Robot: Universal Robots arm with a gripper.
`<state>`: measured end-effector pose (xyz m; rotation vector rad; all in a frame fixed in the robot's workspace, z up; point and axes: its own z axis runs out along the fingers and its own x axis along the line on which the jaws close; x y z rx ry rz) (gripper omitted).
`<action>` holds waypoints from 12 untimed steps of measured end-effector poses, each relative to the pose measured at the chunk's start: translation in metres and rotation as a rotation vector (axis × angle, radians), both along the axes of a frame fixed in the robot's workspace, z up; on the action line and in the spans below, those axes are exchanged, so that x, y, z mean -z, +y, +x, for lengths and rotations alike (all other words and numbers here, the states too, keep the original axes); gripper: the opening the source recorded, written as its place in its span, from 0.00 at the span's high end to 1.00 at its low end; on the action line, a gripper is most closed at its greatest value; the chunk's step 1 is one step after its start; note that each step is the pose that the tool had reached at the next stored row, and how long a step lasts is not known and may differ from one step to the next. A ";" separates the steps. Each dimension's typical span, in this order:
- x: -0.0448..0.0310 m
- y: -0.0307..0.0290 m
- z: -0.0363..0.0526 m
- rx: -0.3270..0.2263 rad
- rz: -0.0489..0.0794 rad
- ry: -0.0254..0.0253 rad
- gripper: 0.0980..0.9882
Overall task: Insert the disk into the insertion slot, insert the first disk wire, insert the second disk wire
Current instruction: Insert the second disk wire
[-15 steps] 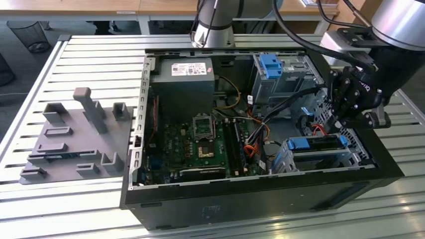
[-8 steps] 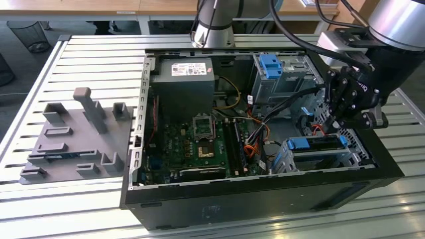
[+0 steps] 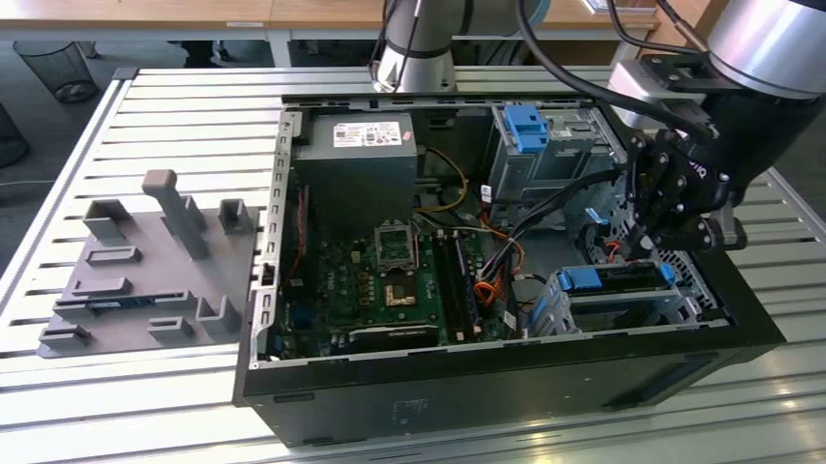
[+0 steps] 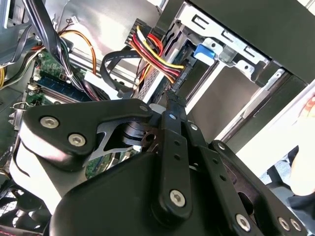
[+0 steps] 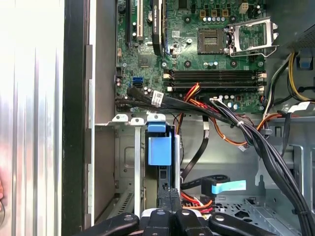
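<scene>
disk – seated in slot, exterior view's right | claw – clenched on a black plug | hookups seem unfinished

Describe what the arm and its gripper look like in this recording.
The arm is made of round silver-grey tubes, with a glossy black section at the wrist. A black cable loops beside it. The gripper is matt black, built of flat hinged bars joined by silver screw heads, with small white print on its side.

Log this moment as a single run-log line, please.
disk: in insertion slot | claw: shut on black connector | location: beside disk
</scene>
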<state>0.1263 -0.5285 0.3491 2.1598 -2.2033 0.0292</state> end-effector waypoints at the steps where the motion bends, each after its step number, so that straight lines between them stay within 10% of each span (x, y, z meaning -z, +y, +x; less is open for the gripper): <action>1: 0.0000 0.0000 -0.0006 0.000 0.000 0.0000 0.99; 12: 0.0000 0.0003 -0.0063 0.000 0.000 0.0000 0.99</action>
